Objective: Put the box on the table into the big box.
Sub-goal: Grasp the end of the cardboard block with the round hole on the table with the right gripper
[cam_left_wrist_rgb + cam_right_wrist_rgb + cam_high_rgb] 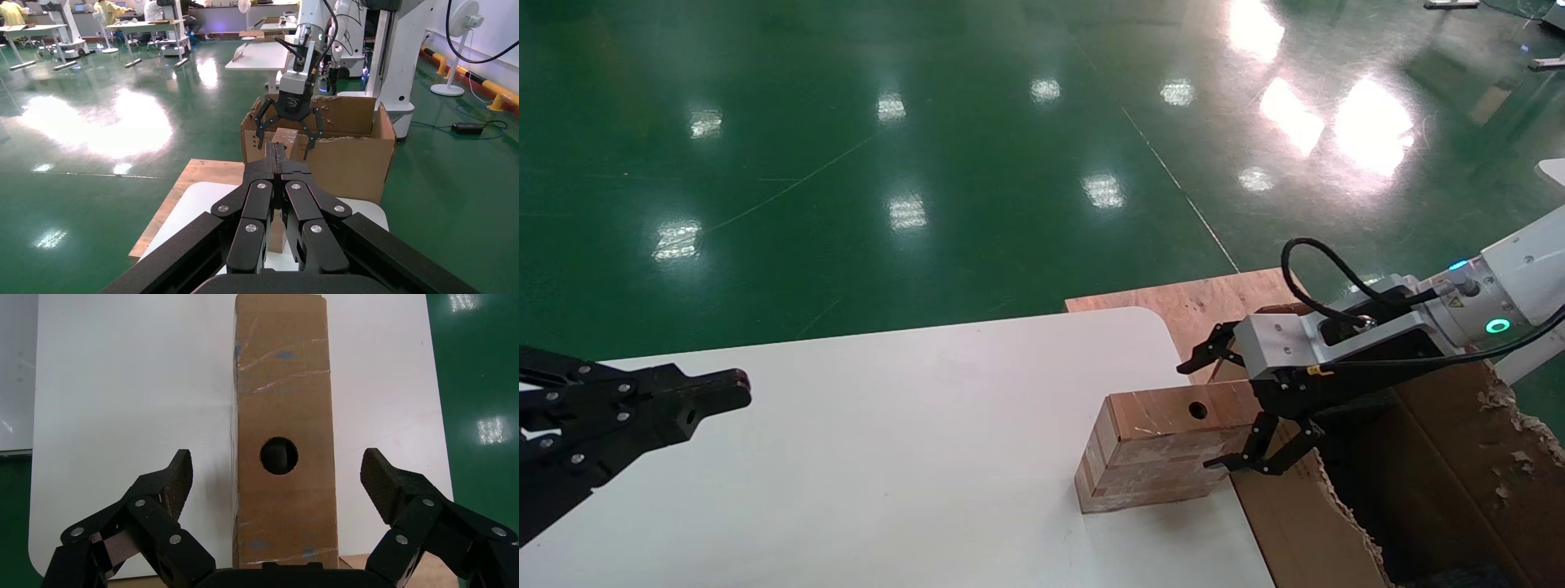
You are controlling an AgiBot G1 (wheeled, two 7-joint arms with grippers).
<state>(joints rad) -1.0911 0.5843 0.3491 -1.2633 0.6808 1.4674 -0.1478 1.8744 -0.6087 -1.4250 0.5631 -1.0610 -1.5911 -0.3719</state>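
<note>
small taped box [1152, 447] lying on white bench [887, 457] at its right edge, round hole in top face, touching big box [1459, 457] alongside. right gripper [1226, 404] over box's near-carton end, fingers [168, 484] spread wide either side, not touching. left gripper [711, 392] parked above bench's left side, fingers together. no legible print or labels anywhere.
</note>
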